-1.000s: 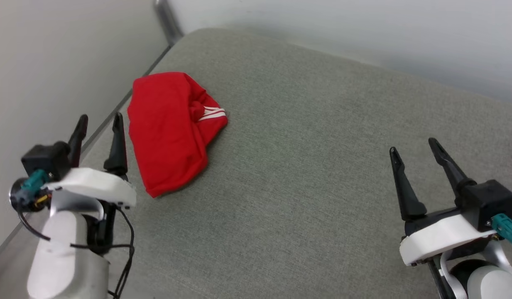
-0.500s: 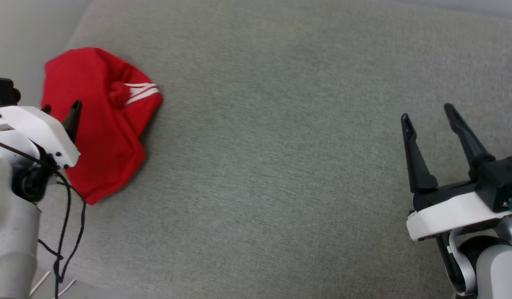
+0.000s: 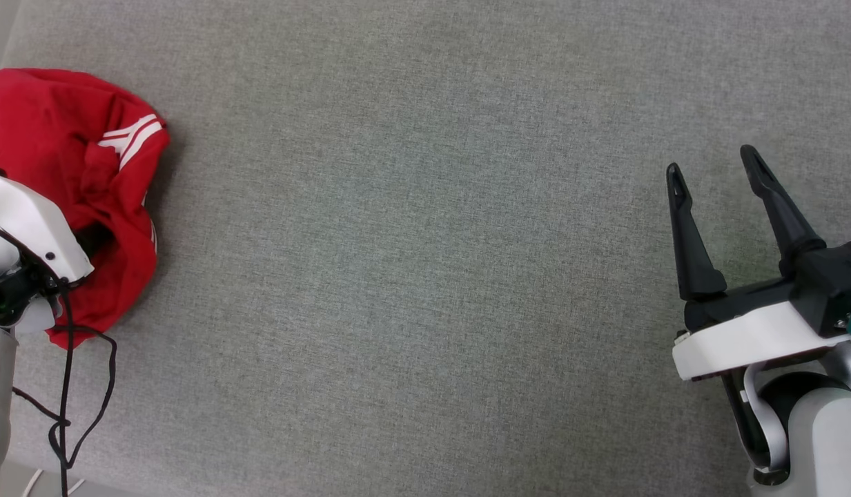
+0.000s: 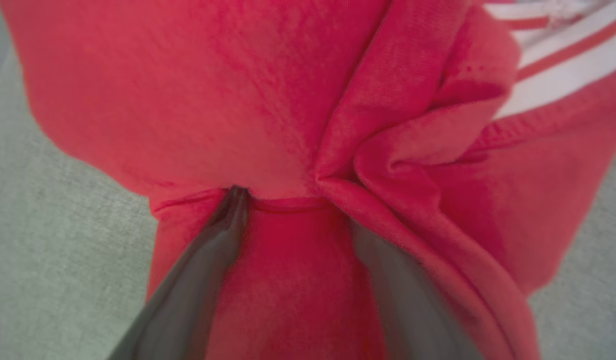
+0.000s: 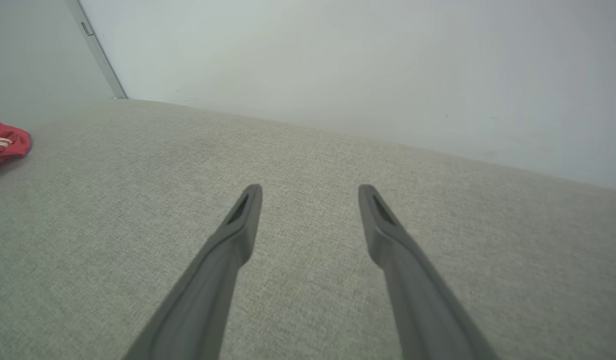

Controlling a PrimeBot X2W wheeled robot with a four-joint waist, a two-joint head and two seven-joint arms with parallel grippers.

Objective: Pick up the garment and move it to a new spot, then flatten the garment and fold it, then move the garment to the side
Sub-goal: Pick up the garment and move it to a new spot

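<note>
The garment [image 3: 59,131] is a crumpled red heap with white striped trim, lying at the far left of the grey surface; the right wrist view catches it as a small red bit [image 5: 3,142]. My left gripper [image 4: 293,210] is pressed down into the garment [image 4: 288,100], open, with a ridge of red cloth between its two fingers. Its fingertips are sunk under the folds. In the head view its white wrist housing [image 3: 25,228] covers the heap's near left part. My right gripper [image 3: 711,162] hovers open and empty far to the right, well away from the cloth, fingers [image 5: 238,235] spread above bare surface.
A broad grey fabric surface [image 3: 425,276] stretches between the two arms. A pale wall [image 5: 337,60] rises behind its far edge. A loose black cable [image 3: 66,386] hangs from the left arm near the surface's front left corner.
The head camera has swung, shifting the whole picture left. My left gripper has dropped from beside the garment onto it, its fingers now buried in bunched cloth. The right gripper has stayed open.
</note>
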